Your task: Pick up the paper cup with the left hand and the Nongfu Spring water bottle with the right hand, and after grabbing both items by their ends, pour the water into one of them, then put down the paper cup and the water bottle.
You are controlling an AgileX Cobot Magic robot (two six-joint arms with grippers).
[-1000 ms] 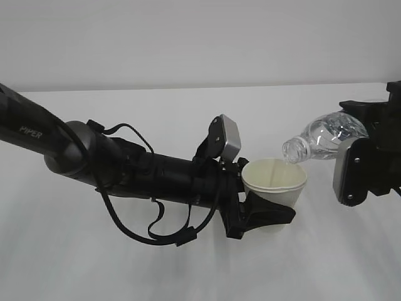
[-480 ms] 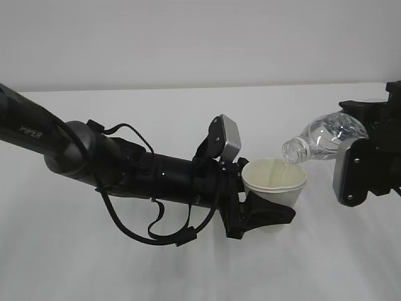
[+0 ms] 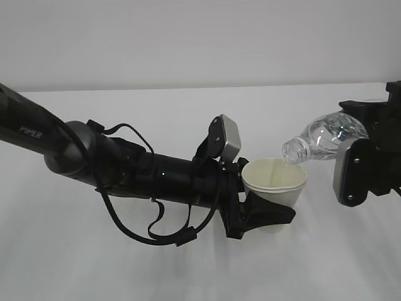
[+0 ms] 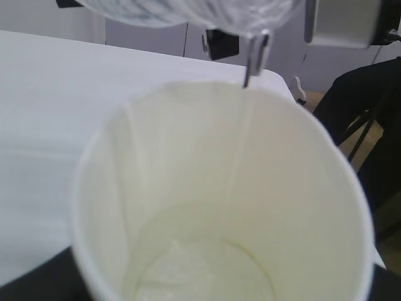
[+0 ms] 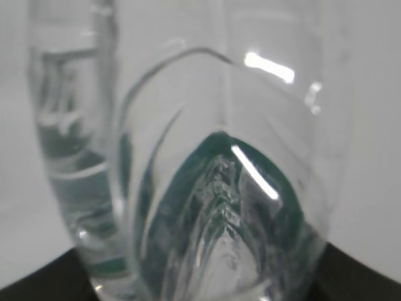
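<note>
We see the left hand (image 3: 125, 166), the black arm lettered "PIPER", reaching from the left edge to the centre of the exterior frame, its end effector (image 3: 266, 213) closed around the lower body of the paper cup (image 3: 274, 182), held upright above the white desk (image 3: 188, 269). At the right edge, the right hand (image 3: 369, 157) grips the Nongfu Spring water bottle (image 3: 322, 138) by its base end; its end effector is mostly hidden behind the camera box, but the bottle sits clamped in it. The bottle lies tilted, its open mouth just above the cup's right rim. In the left wrist frame, a thin stream of water (image 4: 247, 113) runs down the cup's inner wall to a shallow pool at the bottom.
</note>
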